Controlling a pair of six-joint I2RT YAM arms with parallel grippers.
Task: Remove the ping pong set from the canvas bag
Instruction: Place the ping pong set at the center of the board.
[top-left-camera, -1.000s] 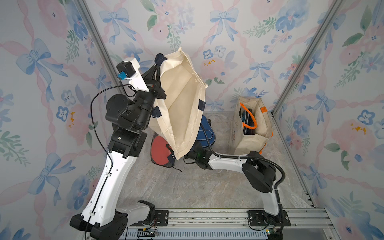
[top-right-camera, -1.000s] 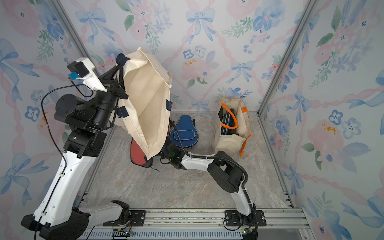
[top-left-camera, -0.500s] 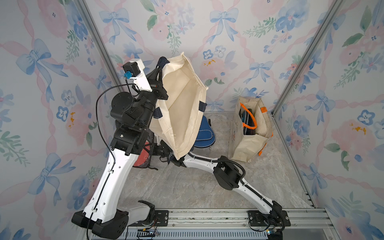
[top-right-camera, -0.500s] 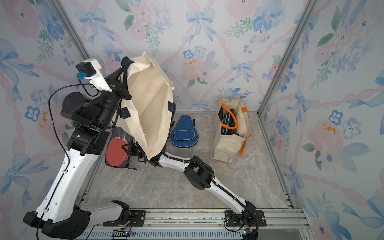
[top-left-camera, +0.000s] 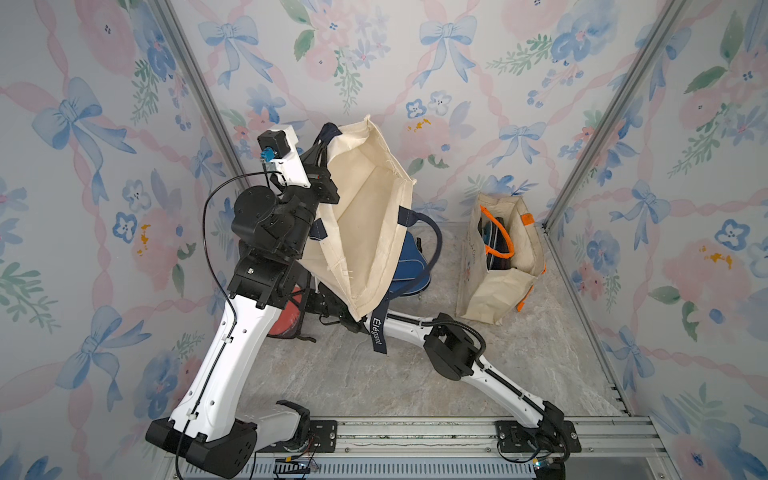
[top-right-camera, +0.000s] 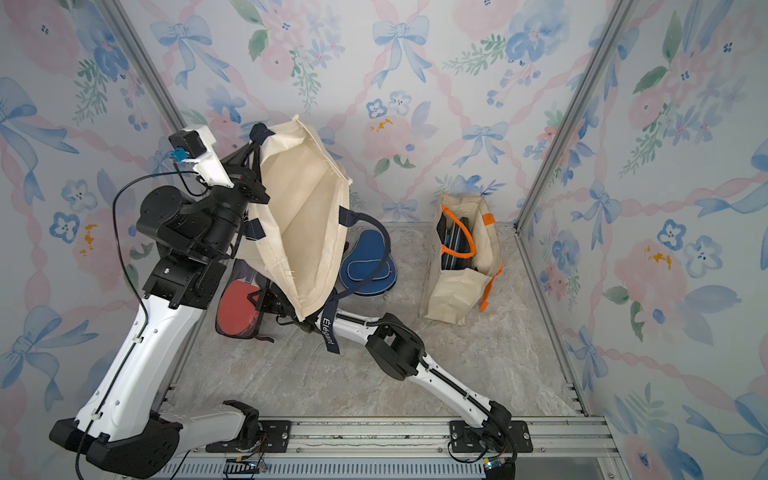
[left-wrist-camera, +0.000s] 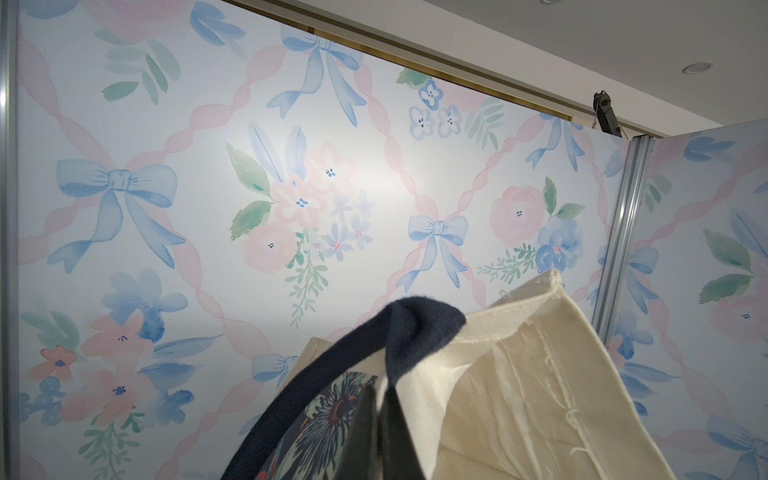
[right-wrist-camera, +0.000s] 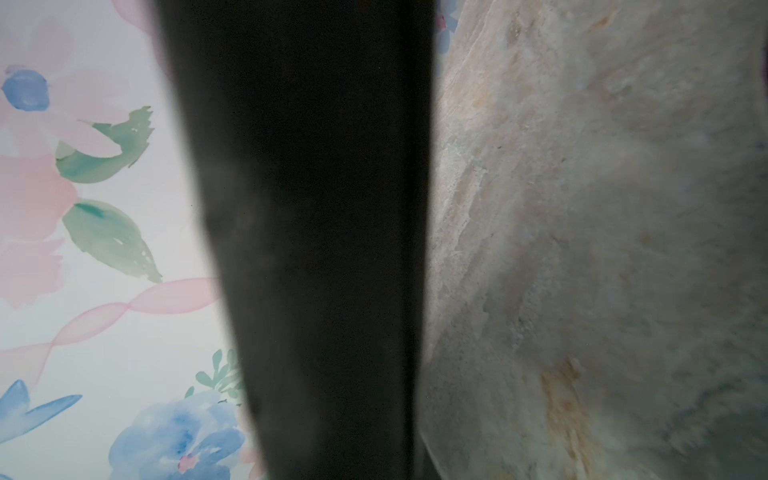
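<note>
Below canvas bag (top-right-camera: 307, 216): mesh pouch (top-right-camera: 237, 309) left of zippered case (top-right-camera: 365, 270).

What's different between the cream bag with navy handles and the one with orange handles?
The navy-handled bag hangs in the air, tipped sideways; the orange-handled bag stands upright on the tabletop. The navy-handled bag's visible inside looks empty, while the orange-handled bag holds dark things. Both are cream canvas totes.

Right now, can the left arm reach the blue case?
Probably not. The left gripper is shut on the bag, holding it up, and the bag hangs between that arm and the blue case.
</note>
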